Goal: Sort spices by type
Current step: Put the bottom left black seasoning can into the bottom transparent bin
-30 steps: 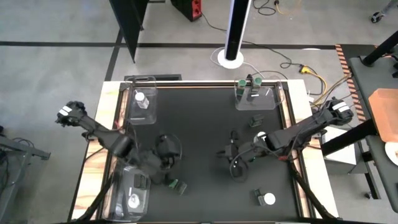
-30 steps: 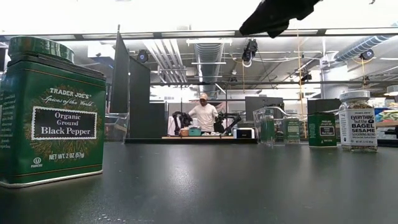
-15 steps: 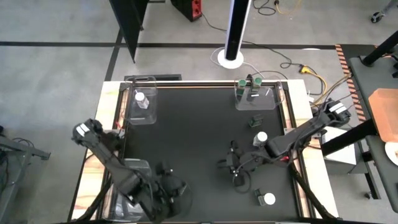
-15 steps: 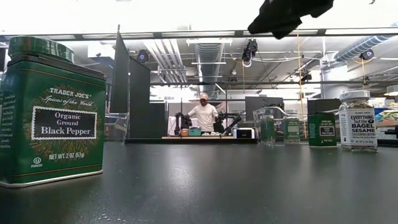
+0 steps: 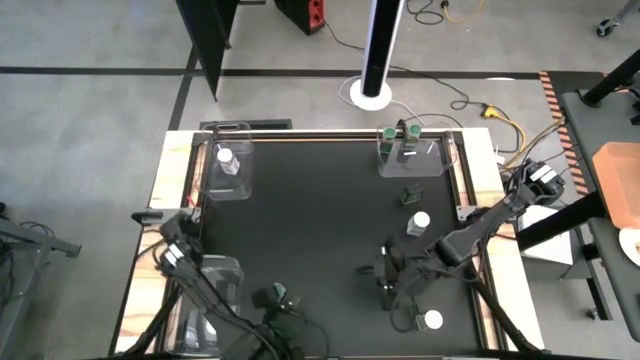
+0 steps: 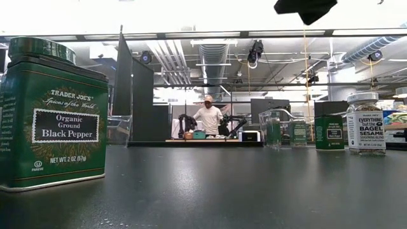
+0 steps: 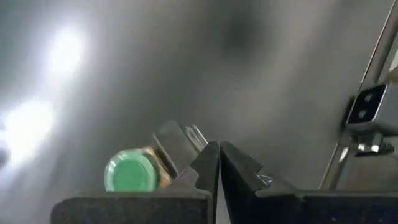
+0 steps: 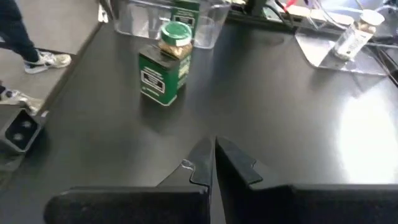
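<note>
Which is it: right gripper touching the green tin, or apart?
Apart: right wrist view shows bare table between the right gripper and the green tin.

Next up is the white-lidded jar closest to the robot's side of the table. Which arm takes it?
Right. The right end effector is close to that white-lidded jar; the left end effector is farther off, beside a green-lidded jar.

The left hand [image 5: 285, 318] sits low at the high view's bottom edge, largely lost against the black bench [image 5: 320, 220] — its fingertips cannot be picked out there. In the low view the black pepper tin [image 6: 52, 114] is cut off at the left edge, and only a dark scrap of arm [image 6: 305, 9] shows at the top.
</note>
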Controlling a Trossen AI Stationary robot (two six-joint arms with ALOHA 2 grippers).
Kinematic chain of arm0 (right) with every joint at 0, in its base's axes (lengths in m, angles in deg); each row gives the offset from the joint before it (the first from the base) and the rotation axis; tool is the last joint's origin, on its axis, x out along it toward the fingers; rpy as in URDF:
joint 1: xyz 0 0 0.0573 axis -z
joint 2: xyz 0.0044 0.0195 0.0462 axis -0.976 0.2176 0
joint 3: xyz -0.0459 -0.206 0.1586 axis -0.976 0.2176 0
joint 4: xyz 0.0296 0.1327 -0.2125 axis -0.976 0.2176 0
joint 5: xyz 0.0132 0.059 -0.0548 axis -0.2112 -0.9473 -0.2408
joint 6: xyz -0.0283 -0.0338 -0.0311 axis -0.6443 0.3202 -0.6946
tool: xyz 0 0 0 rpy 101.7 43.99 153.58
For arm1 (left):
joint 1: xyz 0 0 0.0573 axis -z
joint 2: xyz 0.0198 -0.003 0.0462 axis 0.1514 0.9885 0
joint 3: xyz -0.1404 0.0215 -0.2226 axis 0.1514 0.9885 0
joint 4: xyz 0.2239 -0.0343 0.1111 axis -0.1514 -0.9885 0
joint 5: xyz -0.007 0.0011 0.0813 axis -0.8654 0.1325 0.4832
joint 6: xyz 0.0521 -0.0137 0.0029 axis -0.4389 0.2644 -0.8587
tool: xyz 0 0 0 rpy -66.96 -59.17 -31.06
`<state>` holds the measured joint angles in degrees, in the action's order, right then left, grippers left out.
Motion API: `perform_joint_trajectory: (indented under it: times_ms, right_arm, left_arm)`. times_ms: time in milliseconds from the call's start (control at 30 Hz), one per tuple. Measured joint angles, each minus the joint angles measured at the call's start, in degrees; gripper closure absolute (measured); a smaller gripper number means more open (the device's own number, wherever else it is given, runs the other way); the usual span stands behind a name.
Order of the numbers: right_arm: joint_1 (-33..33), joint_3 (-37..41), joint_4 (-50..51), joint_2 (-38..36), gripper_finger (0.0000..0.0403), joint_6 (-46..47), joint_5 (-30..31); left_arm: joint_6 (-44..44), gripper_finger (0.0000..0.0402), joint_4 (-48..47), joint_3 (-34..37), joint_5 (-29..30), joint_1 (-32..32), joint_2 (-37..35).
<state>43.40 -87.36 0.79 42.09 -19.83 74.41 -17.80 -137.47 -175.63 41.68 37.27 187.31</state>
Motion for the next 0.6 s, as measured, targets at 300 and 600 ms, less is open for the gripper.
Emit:
perform_joint_trajectory:
  times_ms: [300,600]
  right_arm:
    - [-1.2,0.3,2.7,-3.1,0.0394,-2.3,-0.5]
    - [-1.6,6.6,1.2,-10.0,0.0394,-0.2,-0.5]
  left_arm:
    - [2.5,0.0402,-1.4,-2.5,-3.0,-1.4,4.3]
    - [-0.7,0.0402,-1.4,0.4,-3.8,-4.0,4.2]
